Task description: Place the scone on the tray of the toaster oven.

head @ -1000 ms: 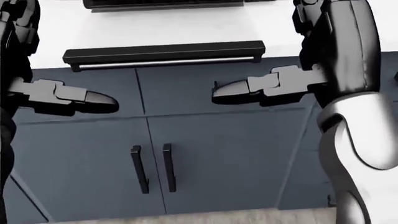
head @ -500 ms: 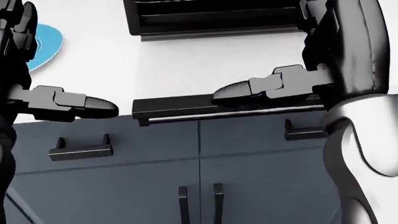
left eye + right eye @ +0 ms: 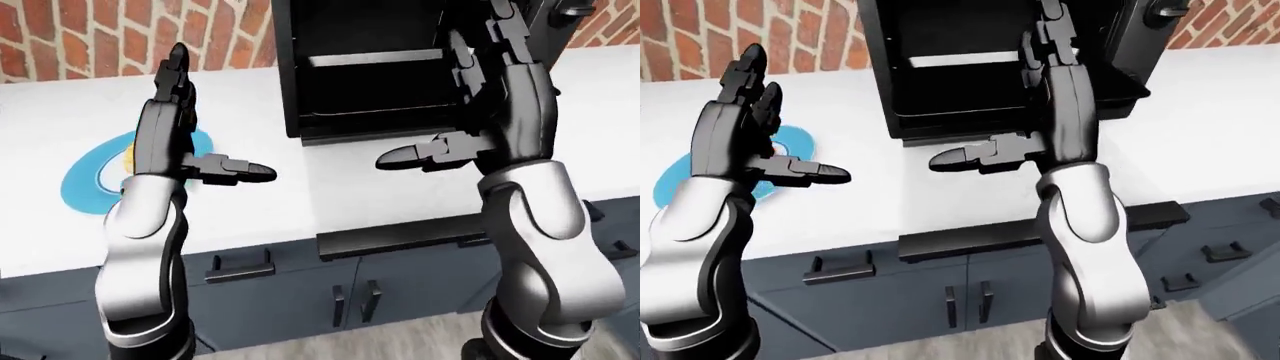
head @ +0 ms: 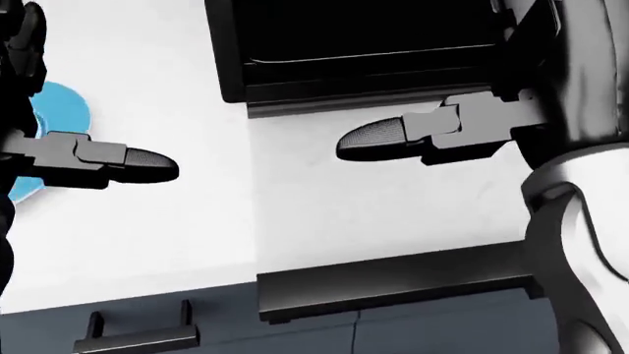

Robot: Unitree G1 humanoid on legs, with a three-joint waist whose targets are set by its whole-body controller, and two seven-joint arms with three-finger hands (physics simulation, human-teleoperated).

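The black toaster oven [image 3: 370, 67] stands open on the white counter [image 4: 324, 199] at the top of the views, with its tray [image 3: 375, 90] inside. A blue plate [image 3: 85, 180] lies on the counter to its left. A yellowish bit of the scone [image 3: 128, 154] shows on it, mostly hidden behind my left arm. My left hand [image 3: 215, 116] is raised over the plate's right side, open and empty. My right hand [image 3: 445, 90] is raised before the oven's right side, open and empty.
A long black bar handle [image 4: 393, 284] lies along the counter's near edge below the oven. Grey cabinet doors with black pulls [image 3: 240, 266] run beneath. A red brick wall [image 3: 90, 34] stands behind the counter.
The camera has tilted up: the cabinets slid down mostly out of the head view, and the counter, the oven and the blue plate came in. Both hands keep the same open pose.
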